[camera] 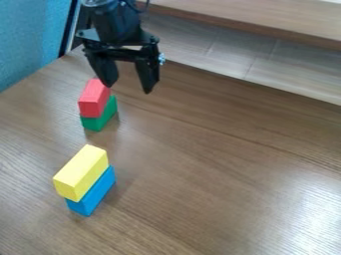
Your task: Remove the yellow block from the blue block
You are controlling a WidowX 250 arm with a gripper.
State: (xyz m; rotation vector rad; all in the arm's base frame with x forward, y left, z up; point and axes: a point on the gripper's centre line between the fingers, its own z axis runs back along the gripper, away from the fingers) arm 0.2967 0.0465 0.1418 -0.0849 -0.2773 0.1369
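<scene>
The wood-grained tabletop (220, 164) carries two small stacks; the blue block (94, 193) serves as the landmark for what follows. The black robot arm (113, 22) comes in from the top edge, on the far side of the blue block, which leaves the near stack unobstructed from above. Its gripper (128, 88) hangs well apart from the blue block, with its two fingers spread and nothing between them, a posture that suits an approach to a grasp.

The yellow block (81, 172), the one to be removed, lies directly on top of the blue block, its length running much the same way. The blue block bears its weight and keeps it raised off the wood, so its sides should be easy to grip. The red block (93, 99) rests on the green block (100, 119), both beyond the blue block and nearer the gripper; that pair looks to have no part in the job.

No container is involved: each upper block simply sits on its support.

The removal seems yet to be done. The next move likely calls for travelling to the near stack, closing on the yellow block alone and lifting straight up; reaching too low could pinch or drag the blue block.
</scene>
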